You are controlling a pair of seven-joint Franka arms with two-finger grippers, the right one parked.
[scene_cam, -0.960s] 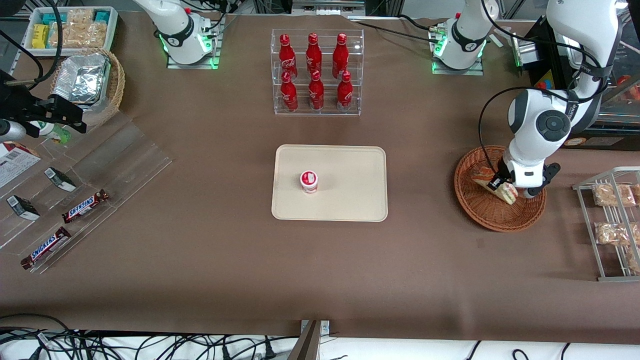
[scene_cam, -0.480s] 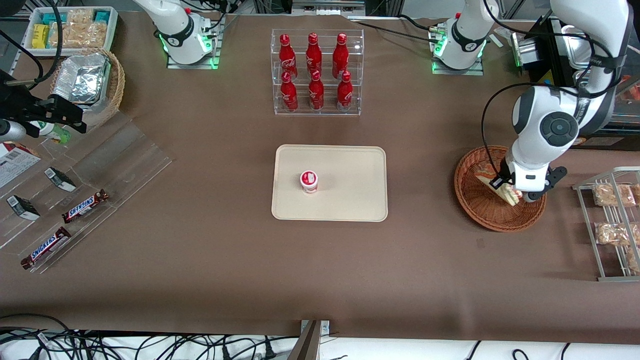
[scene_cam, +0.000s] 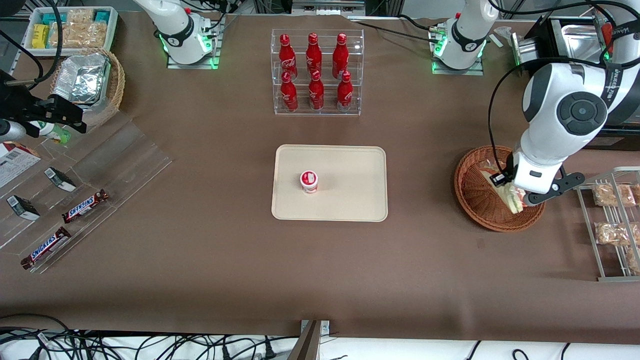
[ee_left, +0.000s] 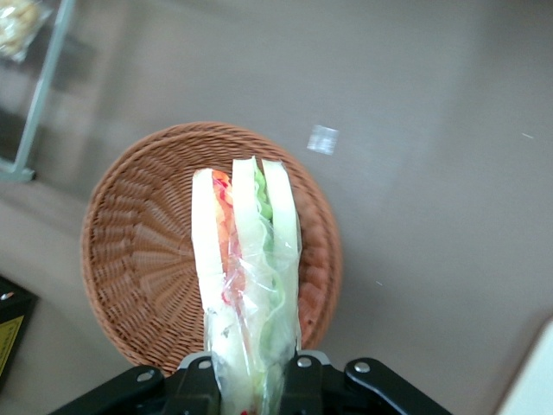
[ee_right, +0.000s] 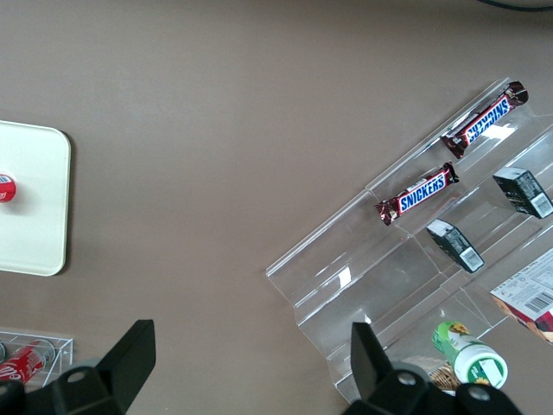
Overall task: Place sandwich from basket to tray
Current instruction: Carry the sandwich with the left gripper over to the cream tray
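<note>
Working arm: the white left arm comes in from the working arm's end of the brown-covered table (scene_cam: pixel 200 260), its thick round-jointed forearm sloping down toward the front camera and its wrist pointing downward over the basket.
Gripper: the black two-finger gripper (scene_cam: pixel 509 189) (ee_left: pixel 251 378) hangs above the basket, closed around the sandwich, one finger pressed to each bread face.
Sandwich: the triangular wedge sandwich in clear wrap (scene_cam: pixel 507 192) (ee_left: pixel 246 268), pale bread with green, pink and orange layers, is clamped at one end and hangs from the gripper. In the wrist view it stands clear of the weave, with the basket floor seen past it.
Basket: the round shallow reddish-brown wicker basket (scene_cam: pixel 480 210) (ee_left: pixel 143 259) sits on the table toward the working arm's end; nothing else shows in it.
Tray: the flat rectangular cream-beige plastic tray with rounded corners (scene_cam: pixel 350 195) lies mid-table, well apart from the basket.
On the tray: a small white cup with a red lid (scene_cam: pixel 309 181) stands upright on it.
Beside the basket: a wire rack of bagged beige snacks (scene_cam: pixel 612 222) lies further toward the working arm's end.
</note>
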